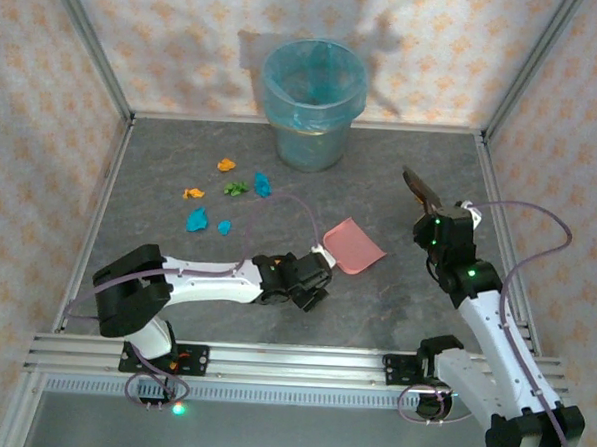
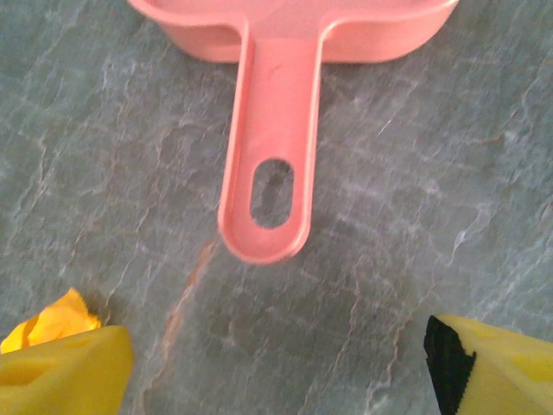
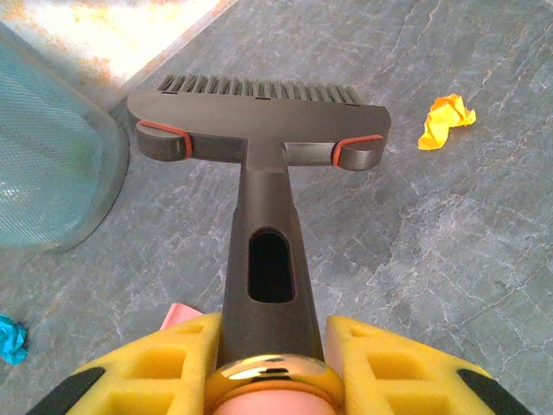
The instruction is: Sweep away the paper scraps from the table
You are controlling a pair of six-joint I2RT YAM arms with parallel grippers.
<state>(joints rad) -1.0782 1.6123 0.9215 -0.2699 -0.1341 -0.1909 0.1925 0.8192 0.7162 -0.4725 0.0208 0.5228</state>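
Pink plastic, the dustpan (image 1: 353, 246) lies flat on the table (image 1: 374, 318), and its handle (image 2: 270, 164) points straight back at our left gripper (image 2: 272, 372), whose jaws stand apart just short of it. Our right gripper (image 3: 272, 350) is clamped on the brush (image 3: 259, 130). The paper scraps (image 1: 197, 219) lie to the far left of both, nearer the left arm, in front of the bin (image 1: 313, 104).

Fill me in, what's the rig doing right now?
Right gripper is shut on a dark brush, pointed toward the bin. Left gripper is open, just short of the handle of the pink dustpan, not touching it. The paper scraps lie unswept on the table in front of the bin.
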